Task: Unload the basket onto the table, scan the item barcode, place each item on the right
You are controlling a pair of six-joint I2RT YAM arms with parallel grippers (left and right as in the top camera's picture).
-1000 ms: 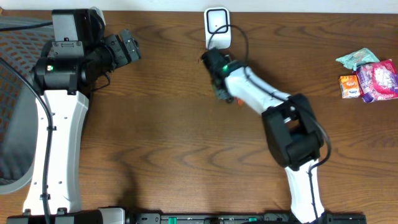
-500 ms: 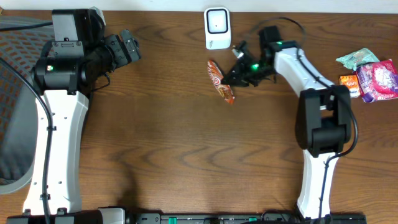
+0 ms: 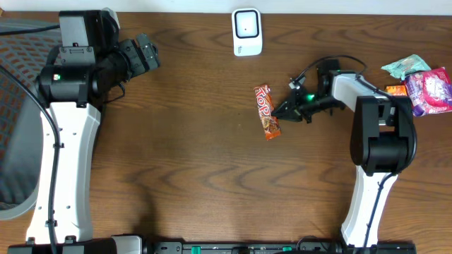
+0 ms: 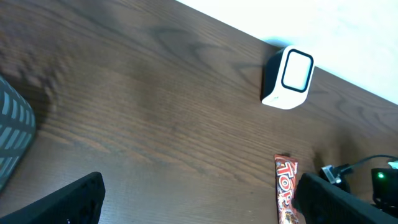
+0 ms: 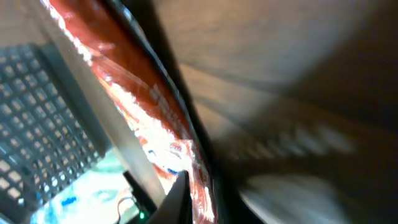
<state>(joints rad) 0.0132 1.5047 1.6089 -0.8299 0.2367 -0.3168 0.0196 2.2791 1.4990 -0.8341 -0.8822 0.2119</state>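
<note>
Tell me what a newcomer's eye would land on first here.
The red, glossy wrapped candy bar with bold lettering stands out, lying flat on the dark wooden table near the middle, the right pincer close beside it. Next come the white boxy scanner at the far edge and the heap of colourful snack packets at the right edge.

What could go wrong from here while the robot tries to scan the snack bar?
1. The snack bar lies flat on the table, apart from the scanner, logo up; the barcode may not face it.
2. The right pincer sits at the bar's edge, grip unclear; it may push the bar away.
</note>
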